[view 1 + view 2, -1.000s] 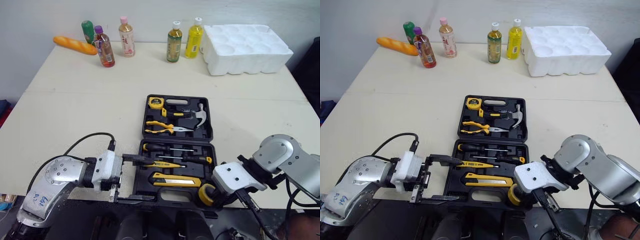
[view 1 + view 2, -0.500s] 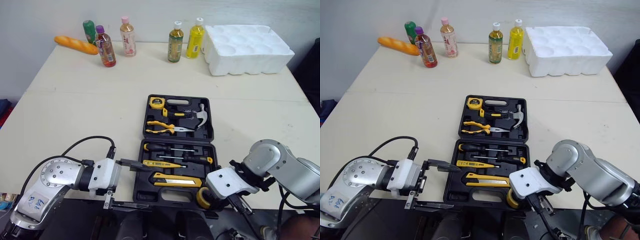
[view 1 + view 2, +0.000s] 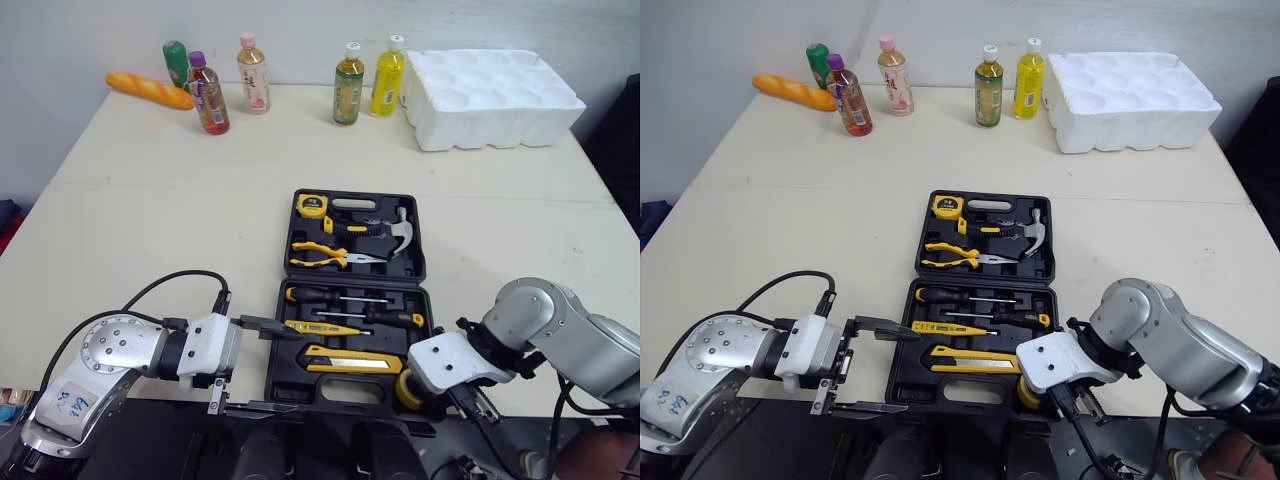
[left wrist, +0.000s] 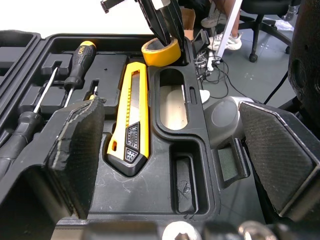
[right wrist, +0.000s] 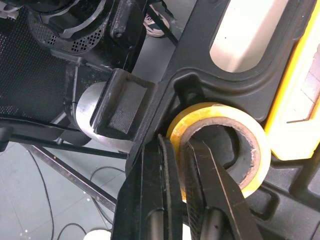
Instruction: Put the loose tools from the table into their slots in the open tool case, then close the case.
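Tape (image 5: 257, 150) sits at the front right corner of the case (image 3: 272, 350), its wall pinched by the right end effector (image 5: 177, 142). Released off its slot, it may drop past the edge of the surface (image 3: 150, 200). The left end effector (image 3: 262, 367), spread, hangs by the front left corner.

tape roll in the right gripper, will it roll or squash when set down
Probably light: the tape roll is a hollow ring. It looks stiff, since the right gripper pinches its wall without visible denting. Set on edge it could roll; laid flat in the tool case it should stay.
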Robot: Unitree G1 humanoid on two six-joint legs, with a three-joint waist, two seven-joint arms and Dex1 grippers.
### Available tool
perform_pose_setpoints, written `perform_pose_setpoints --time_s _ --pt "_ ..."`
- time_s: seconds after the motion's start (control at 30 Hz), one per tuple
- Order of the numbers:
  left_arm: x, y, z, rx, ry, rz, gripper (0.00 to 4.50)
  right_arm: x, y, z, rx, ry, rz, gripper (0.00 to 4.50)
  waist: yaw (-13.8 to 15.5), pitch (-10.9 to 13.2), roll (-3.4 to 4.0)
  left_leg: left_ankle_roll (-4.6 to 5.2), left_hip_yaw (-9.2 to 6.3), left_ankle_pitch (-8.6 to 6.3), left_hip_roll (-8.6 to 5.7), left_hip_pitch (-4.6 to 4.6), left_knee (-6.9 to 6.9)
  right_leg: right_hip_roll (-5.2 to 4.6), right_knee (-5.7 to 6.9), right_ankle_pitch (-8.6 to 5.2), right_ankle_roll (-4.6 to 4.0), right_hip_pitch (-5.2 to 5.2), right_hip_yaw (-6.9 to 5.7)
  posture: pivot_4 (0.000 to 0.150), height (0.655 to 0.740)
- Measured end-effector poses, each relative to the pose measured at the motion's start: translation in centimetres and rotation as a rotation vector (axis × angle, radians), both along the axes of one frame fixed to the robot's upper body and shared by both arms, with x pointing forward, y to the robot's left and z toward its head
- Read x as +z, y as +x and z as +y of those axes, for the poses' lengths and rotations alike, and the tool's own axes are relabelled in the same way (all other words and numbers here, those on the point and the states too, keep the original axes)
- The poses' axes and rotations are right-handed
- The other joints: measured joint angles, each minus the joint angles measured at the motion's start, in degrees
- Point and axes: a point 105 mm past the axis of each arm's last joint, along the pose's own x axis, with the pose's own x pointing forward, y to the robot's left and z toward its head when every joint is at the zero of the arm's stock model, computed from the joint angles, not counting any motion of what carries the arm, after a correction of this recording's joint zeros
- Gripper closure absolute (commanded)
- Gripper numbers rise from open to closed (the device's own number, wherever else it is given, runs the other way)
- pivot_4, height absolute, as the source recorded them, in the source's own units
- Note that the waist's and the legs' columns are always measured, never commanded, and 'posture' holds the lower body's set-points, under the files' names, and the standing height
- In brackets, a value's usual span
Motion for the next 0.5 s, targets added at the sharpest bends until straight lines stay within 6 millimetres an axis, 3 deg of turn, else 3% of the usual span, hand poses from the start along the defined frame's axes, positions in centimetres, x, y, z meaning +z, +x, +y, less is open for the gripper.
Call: perform_pose_setpoints --time_s 0.2,0.5 --pt "0.0 0.1 0.0 0.008 0.003 -0.007 0.00 0.2 -0.1 0.1 -0.007 0.008 0.024 1.61 0.1 0.0 0.00 0.00 -0.01 0.00 0.00 -0.01 0.00 0.00 -0.01 0.00 0.00 0.00 -0.01 0.150 0.7400" --pt "-0.2 0.1 0.0 0.019 0.002 0.002 0.00 1.2 -1.0 -0.3 -0.005 0.049 0.102 1.61 0.1 0.0 0.00 0.02 -0.01 -0.01 -0.01 -0.02 0.00 -0.01 -0.01 0.00 0.00 0.00 -0.01 0.150 0.7400"
